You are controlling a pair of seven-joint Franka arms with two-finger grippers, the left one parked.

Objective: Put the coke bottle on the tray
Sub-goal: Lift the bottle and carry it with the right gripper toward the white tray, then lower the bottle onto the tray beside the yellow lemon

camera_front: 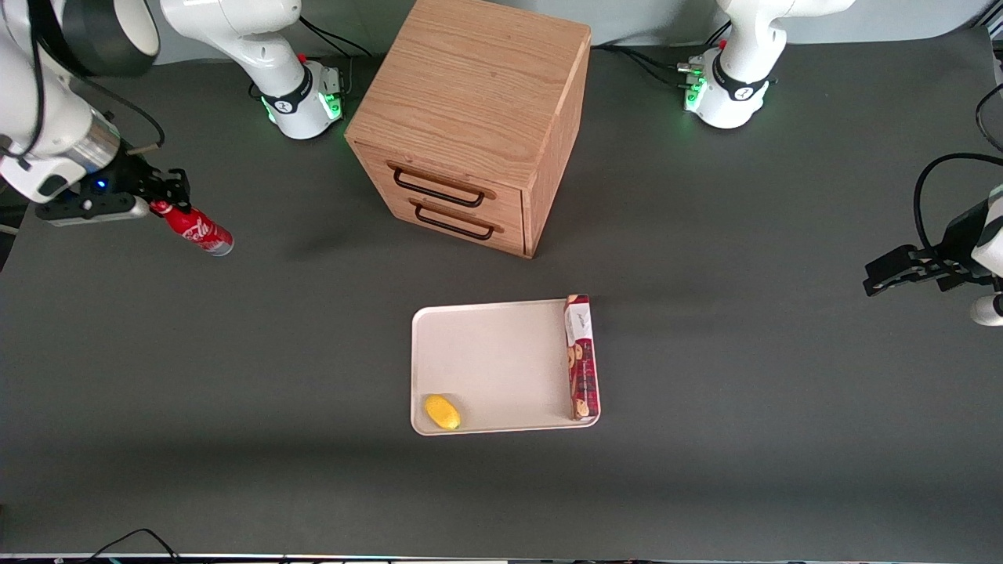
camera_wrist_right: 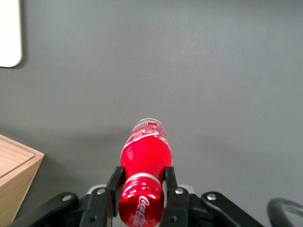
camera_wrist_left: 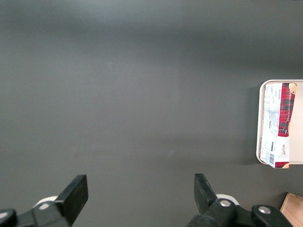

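Meanwhile tray [camera_front: 501, 352] holds lemon [camera_front: 442, 412], biscuit box [camera_front: 581, 356]; jaws pinch coke bottle [camera_front: 196, 229] toward working arm's end.

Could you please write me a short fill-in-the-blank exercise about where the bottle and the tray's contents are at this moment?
1. The gripper, toward the working arm's end of the table, has its jaws shut on the ____ near its cap.
2. On the tray lie a biscuit box and a yellow ____.
3. The wooden cabinet has ____ drawer handles.

Missing: coke bottle; lemon; two
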